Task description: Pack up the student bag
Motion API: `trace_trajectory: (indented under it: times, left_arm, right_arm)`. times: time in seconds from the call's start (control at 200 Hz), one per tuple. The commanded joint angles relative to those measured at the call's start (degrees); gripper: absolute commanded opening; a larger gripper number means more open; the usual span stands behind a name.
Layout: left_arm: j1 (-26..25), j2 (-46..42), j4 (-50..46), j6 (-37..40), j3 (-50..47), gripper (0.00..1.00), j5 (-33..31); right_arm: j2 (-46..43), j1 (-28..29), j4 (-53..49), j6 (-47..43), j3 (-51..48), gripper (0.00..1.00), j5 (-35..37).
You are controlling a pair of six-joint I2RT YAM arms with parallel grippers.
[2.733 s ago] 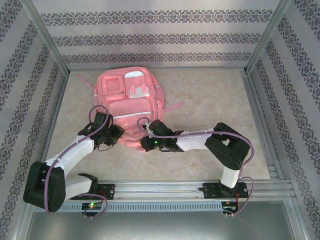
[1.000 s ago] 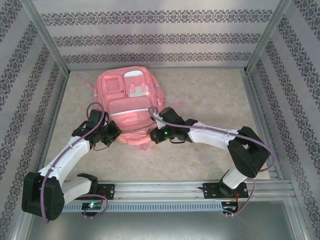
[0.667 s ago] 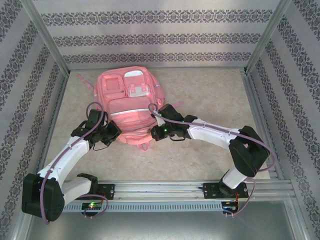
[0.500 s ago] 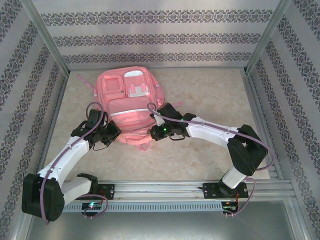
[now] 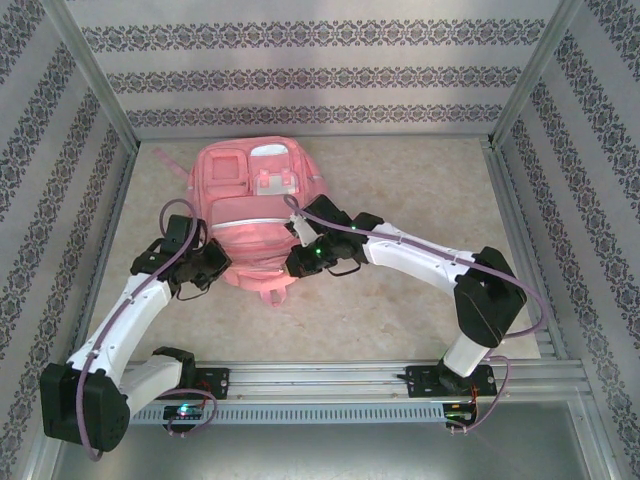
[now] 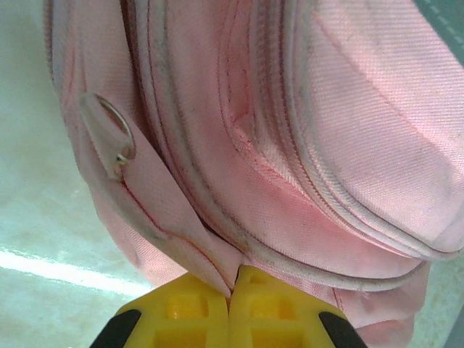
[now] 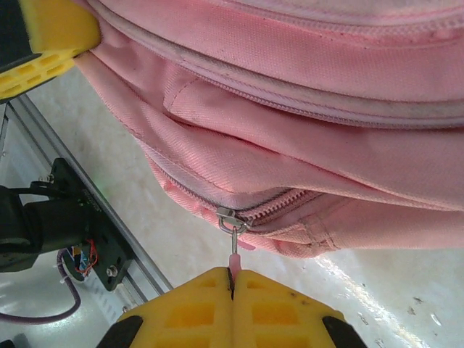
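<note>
My left gripper is clenched on a fold of pink fabric at the near edge of the student bag. The yellow fingertips meet with the cloth pinched between them, and the bag's padded body swells up directly ahead of them. Just ahead and to the left of that grip, a small ring on a fabric tab lies against the bag's side. My right gripper is shut on the thin pink zipper pull, which runs straight from the fingertips to the metal slider just beyond them. From the slider, closed zip teeth run off to the right along the bag's lower seam; I cannot tell whether the stretch to its left is open. Far ahead and to the left of the right gripper, one yellow finger of my left gripper presses against the bag. From overhead, the bag rests on the table only at its far part, its near end held up by both grippers, which are near each other at its near edge, the left at its near-left corner, the right at its near-right corner.
</note>
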Motion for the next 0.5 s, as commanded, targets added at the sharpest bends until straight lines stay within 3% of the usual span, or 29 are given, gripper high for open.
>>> trace_trajectory:
  times: [0.0,0.065,0.14,0.215,0.385,0.495]
  left_arm:
    - [1.79,-0.78,-3.19,3.83,3.05,0.07,-7.54]
    - [3.02,-0.09,-4.96,4.92,4.22,0.13,-7.94]
    - [4.35,0.41,-7.11,5.46,5.91,0.37,-8.36]
    - [4.55,0.47,-8.21,5.49,6.98,0.47,-7.30]
    - [3.81,0.00,-8.58,3.13,6.17,0.50,-0.13]
    - [-0.33,-1.00,-7.91,0.41,3.36,0.51,0.46]
  right_arm:
    - [-3.72,1.27,-3.90,1.21,0.80,0.00,-2.48]
    - [-4.77,2.01,-0.83,2.29,-0.60,0.00,-3.17]
    - [-3.95,3.63,1.60,3.24,-2.56,0.00,-0.47]
    - [-1.03,6.37,3.05,2.48,-3.29,0.00,2.38]
    - [2.94,10.63,16.73,3.28,-8.86,0.00,7.97]
    - [4.38,11.27,23.88,5.37,-11.36,0.00,9.12]
